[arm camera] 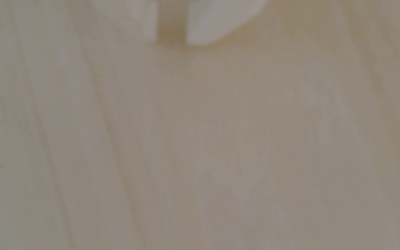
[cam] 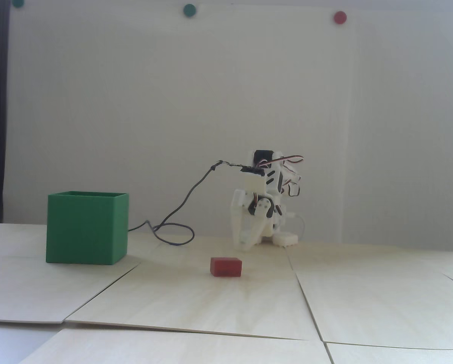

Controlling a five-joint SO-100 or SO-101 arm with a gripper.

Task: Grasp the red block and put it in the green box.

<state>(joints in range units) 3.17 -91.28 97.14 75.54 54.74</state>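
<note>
The red block (cam: 226,267) lies flat on the pale wooden table, near the middle of the fixed view. Well to its left stands the green box (cam: 86,227), upright with its open top facing up. My white arm is folded low behind the block. Its gripper (cam: 245,247) points down with its tips touching or almost touching the table, slightly behind and right of the block, and holds nothing. In the blurred wrist view the gripper (arm camera: 171,39) enters from the top edge over bare wood. Only a narrow slit shows between its white fingers (arm camera: 208,21). Block and box are outside that view.
A black cable (cam: 181,212) loops on the table between the box and the arm. The arm's base (cam: 285,239) sits by the white back wall. The table (cam: 196,303) is made of wooden panels with seams and a slightly raised front edge.
</note>
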